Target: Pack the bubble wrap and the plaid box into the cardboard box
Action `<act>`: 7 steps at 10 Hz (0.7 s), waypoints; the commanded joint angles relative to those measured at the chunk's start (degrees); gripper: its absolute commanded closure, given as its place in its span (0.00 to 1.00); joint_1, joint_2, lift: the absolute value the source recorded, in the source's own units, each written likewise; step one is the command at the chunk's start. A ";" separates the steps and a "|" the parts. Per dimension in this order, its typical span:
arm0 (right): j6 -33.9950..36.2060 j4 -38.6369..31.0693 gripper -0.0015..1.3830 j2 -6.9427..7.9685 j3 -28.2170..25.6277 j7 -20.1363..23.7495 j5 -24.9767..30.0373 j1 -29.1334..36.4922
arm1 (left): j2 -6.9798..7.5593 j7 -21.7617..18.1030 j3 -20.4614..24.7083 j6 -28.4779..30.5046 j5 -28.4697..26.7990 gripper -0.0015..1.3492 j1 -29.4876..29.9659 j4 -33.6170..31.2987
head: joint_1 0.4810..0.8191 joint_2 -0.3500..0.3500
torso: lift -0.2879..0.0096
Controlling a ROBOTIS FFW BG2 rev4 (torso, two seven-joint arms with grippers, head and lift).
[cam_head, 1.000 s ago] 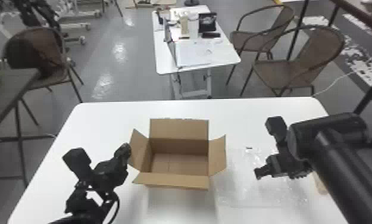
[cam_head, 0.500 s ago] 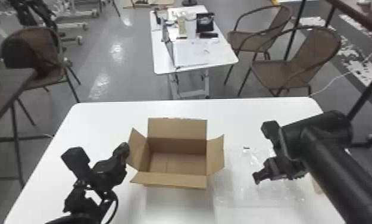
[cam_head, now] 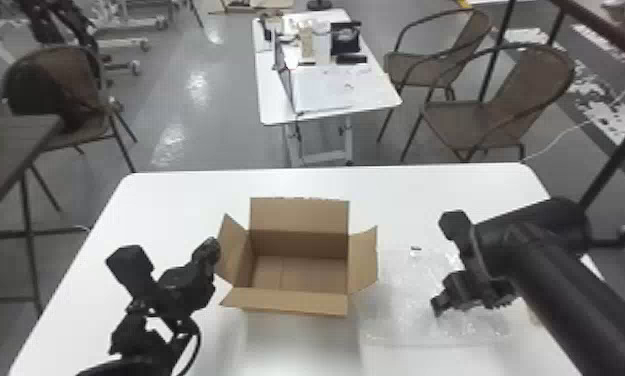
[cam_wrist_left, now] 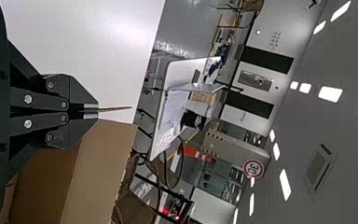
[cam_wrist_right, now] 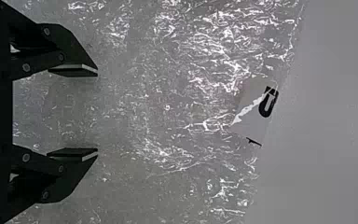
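Note:
The open cardboard box [cam_head: 298, 216] stands mid-table with its flaps spread and its inside bare. At its left flap is my left gripper [cam_head: 213, 251]; in the left wrist view the same gripper [cam_wrist_left: 91, 111] is shut on that thin flap [cam_wrist_left: 116, 109], seen edge-on. Clear bubble wrap [cam_head: 401, 297] lies flat to the right of the box. My right gripper [cam_head: 438, 306] is over the wrap's right part. In the right wrist view this gripper [cam_wrist_right: 96, 112] is open, fingers wide apart, with the bubble wrap [cam_wrist_right: 177, 84] spread beneath and beyond it.
The white table [cam_head: 176, 192] carries the box and wrap. A small tan thing [cam_head: 535, 316] peeks out beside the right forearm, partly hidden by it. Past the far edge stand another white table [cam_head: 276, 107] and brown chairs [cam_head: 456, 122].
My right gripper has come down slightly over the bubble wrap, and its arm has shifted a little. The left gripper stays at the box's flap.

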 commanded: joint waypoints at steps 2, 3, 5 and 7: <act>-3.19 0.68 0.69 -0.04 -2.18 1.71 -1.03 0.64 | -0.41 -0.01 0.02 -0.36 0.00 0.89 0.09 0.00 | 0.63 0.64 | 0.97; -3.28 -1.60 0.76 -0.21 -3.67 2.24 -1.90 1.79 | -0.41 -0.01 0.10 -0.36 0.00 0.89 0.18 0.00 | 0.63 0.65 | 0.97; -1.61 -6.88 0.76 -0.74 -5.52 2.24 -3.05 3.46 | -0.41 -0.01 0.19 -0.63 0.18 0.89 0.44 0.00 | 0.63 0.67 | 0.97; 2.43 -13.56 0.76 -1.53 -8.68 2.24 -1.55 6.18 | -0.41 -0.01 0.28 -0.89 0.27 0.89 0.62 0.00 | 0.63 0.67 | 0.97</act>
